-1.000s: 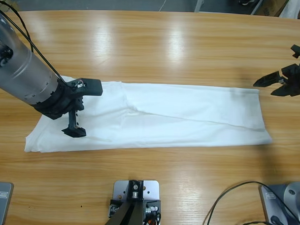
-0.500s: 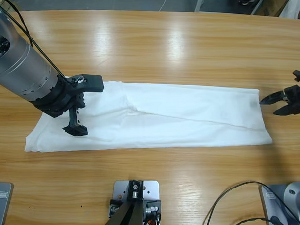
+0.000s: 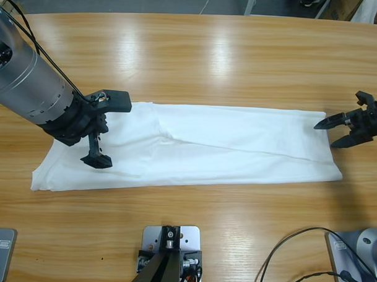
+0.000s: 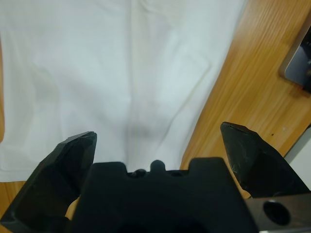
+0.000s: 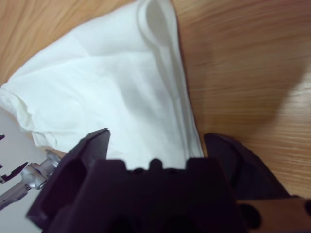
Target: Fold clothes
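White T-shirt [image 3: 194, 147] between both hands

1. I can't read any text, label, brand, number or sign in any view.
2. T-shirt [image 3: 194, 150] shows me plain white cloth only, no readable print or label facing up.

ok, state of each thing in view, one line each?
T-shirt: folded into a long strip, lying flat on the table, not gripped.
Left pincer: open, over the shirt's left part.
Right pincer: open, at the shirt's right end.
Table: carries the shirt.
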Action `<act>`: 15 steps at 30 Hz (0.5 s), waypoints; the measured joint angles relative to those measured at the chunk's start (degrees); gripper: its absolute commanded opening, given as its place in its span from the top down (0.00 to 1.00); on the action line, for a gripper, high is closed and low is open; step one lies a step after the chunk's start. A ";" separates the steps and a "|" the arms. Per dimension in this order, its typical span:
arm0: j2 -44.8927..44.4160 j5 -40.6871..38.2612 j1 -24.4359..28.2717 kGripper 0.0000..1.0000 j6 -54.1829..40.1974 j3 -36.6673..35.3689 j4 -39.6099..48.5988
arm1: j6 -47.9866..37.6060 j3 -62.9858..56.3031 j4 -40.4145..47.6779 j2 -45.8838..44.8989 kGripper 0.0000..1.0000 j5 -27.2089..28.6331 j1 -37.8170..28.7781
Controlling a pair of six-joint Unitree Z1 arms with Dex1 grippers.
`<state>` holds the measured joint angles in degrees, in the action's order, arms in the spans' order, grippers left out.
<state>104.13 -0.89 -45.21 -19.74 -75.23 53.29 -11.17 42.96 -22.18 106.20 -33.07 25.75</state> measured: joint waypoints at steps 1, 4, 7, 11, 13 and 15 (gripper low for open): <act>0.00 0.00 0.00 0.00 0.12 -0.14 0.03 | -0.01 0.00 0.00 0.01 0.17 0.00 0.00; -0.03 0.00 0.00 0.00 0.18 -0.26 0.45 | -0.01 -0.01 0.00 0.07 0.17 0.00 -0.08; -0.04 0.00 0.00 0.00 0.35 -0.26 0.52 | -0.32 -0.03 0.17 0.20 0.17 0.00 -1.82; -0.04 0.00 -0.12 0.00 0.46 -0.26 0.55 | -1.54 -0.12 0.87 0.20 0.21 0.00 -4.43; -0.08 0.00 -0.15 0.00 0.47 -0.26 0.55 | -1.75 -0.12 0.95 0.20 0.27 0.00 -4.60; -0.16 0.00 -0.16 0.00 0.46 -0.26 0.56 | -1.79 -0.12 0.95 0.21 0.36 0.00 -4.63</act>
<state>103.97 -0.89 -45.36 -19.27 -75.49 53.85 -12.96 42.84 -21.23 106.41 -33.07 21.12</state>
